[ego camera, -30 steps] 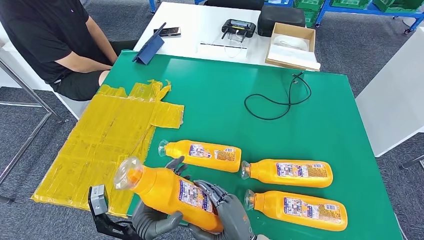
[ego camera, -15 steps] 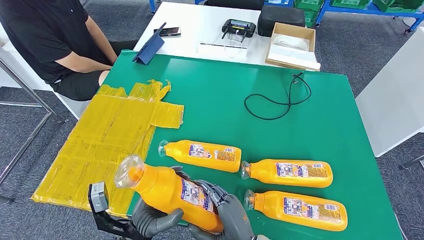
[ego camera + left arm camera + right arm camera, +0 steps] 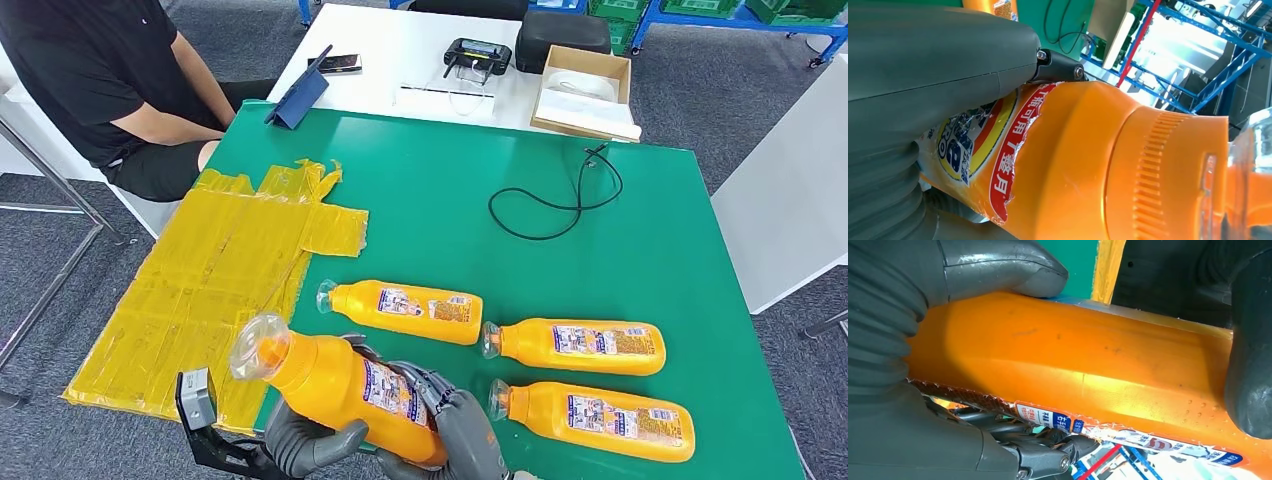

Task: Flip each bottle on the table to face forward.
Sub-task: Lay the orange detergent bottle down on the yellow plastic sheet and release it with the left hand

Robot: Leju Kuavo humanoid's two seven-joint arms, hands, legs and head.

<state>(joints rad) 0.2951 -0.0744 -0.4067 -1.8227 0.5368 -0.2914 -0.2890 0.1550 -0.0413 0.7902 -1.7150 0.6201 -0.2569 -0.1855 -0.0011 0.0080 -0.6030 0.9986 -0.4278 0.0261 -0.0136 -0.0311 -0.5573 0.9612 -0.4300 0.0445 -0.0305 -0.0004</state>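
Note:
An orange bottle [image 3: 340, 385] with a clear cap is lifted above the green table's near left corner, cap pointing left. My left hand [image 3: 305, 440] grips it from below, and my right hand [image 3: 455, 425] holds its base end. The left wrist view has this bottle [image 3: 1108, 165] close up with my left hand [image 3: 923, 70] wrapped over its label. In the right wrist view my right hand [image 3: 893, 330] clasps the bottle's [image 3: 1073, 370] plain orange side. Three more orange bottles lie on the table: one [image 3: 405, 310] in the middle, one [image 3: 580, 346] to its right, one [image 3: 595, 420] nearest the front edge.
A yellow taped sheet [image 3: 210, 280] hangs over the green table's [image 3: 460, 190] left side. A black cable [image 3: 560, 195] lies at the back right. A person [image 3: 100, 80] sits at the far left. A white table [image 3: 420, 60] behind carries a cardboard box [image 3: 585, 90], a controller and a phone.
The held bottle has stayed almost still in my hands. The three bottles on the table have stayed put.

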